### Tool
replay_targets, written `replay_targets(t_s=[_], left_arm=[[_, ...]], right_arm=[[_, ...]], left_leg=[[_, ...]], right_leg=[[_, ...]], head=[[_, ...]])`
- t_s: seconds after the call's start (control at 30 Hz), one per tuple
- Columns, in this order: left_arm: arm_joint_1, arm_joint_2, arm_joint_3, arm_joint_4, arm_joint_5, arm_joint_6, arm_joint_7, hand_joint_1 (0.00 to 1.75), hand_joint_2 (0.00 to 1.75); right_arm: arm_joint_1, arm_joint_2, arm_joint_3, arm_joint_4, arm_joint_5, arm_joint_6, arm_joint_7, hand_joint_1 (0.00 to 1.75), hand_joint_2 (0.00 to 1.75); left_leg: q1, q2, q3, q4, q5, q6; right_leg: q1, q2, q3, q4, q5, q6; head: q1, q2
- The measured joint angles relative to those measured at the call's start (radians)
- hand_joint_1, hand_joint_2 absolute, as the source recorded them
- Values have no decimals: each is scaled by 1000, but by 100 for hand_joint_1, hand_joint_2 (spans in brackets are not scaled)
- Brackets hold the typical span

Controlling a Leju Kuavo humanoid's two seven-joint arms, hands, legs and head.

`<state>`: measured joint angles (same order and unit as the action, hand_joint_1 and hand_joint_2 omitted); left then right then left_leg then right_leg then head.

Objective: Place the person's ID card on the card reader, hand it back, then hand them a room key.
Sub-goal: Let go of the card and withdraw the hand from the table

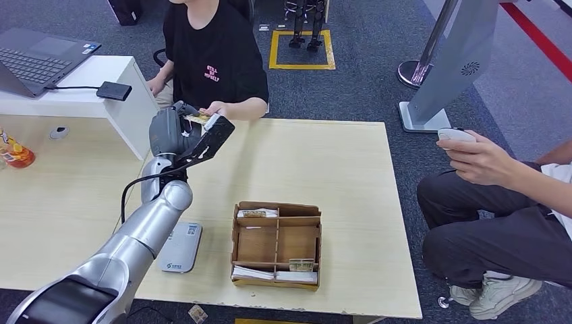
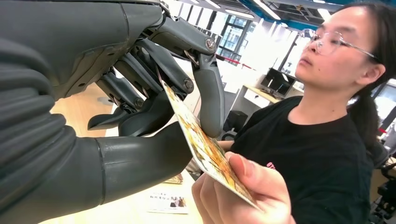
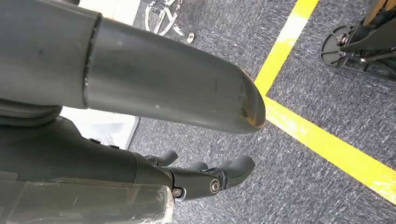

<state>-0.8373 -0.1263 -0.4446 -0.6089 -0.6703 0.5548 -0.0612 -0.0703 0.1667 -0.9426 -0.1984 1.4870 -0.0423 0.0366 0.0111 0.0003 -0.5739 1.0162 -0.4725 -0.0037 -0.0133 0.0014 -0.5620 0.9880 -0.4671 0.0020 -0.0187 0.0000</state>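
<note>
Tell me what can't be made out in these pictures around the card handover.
- Card face: seen at a steep slant in the left wrist view, print unreadable.
- Card in the head view: mostly hidden behind the left hand.
- Right hand: thumb covers much of the right wrist view.

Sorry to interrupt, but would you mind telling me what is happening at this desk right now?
The robot's left hand is stretched across the table and holds one end of a card, pinched between thumb and fingers. The person in the black shirt holds the other end, so a handover is under way. The card reader lies near the wooden organiser. The right hand hangs empty above the floor.
</note>
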Motion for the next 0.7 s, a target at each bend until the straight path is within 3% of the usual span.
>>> replay_targets(t_s=[0.23, 0.37, 0.4, 0.53, 0.7], left_arm=[[-2, 0, 1, 21, 0, 0, 0, 169, 175], [-2, 0, 2, 27, 4, -1, -6, 0, 175], [-1, 0, 3, 27, 11, -2, -14, 0, 175], [14, -8, 18, 18, 74, -12, -78, 0, 0], [108, -25, 27, -111, 229, -57, -152, 0, 0]], right_arm=[[0, 0, 0, 0, -1, 0, 0, 0, 0], [0, 0, 0, 0, -3, 0, 0, 0, 0], [0, 0, 0, 0, -4, 0, 0, 0, 0], [0, 0, 0, 0, -14, -3, 0, 0, 0], [1, 0, -1, 0, -34, -11, 0, 0, 0]], left_leg=[[0, 0, 0, 0, 0, 0], [0, 0, 0, 0, 0, 0], [0, 0, 0, 0, 0, 0], [0, 0, 0, 0, 0, 0], [0, 0, 0, 0, 0, 0]], right_leg=[[0, 0, 0, 0, 0, 0], [0, 0, 0, 0, 0, 0], [0, 0, 0, 0, 0, 0], [0, 0, 0, 0, 0, 0], [0, 0, 0, 0, 0, 0]], head=[[0, 0], [0, 0], [0, 0], [0, 0], [0, 0]])
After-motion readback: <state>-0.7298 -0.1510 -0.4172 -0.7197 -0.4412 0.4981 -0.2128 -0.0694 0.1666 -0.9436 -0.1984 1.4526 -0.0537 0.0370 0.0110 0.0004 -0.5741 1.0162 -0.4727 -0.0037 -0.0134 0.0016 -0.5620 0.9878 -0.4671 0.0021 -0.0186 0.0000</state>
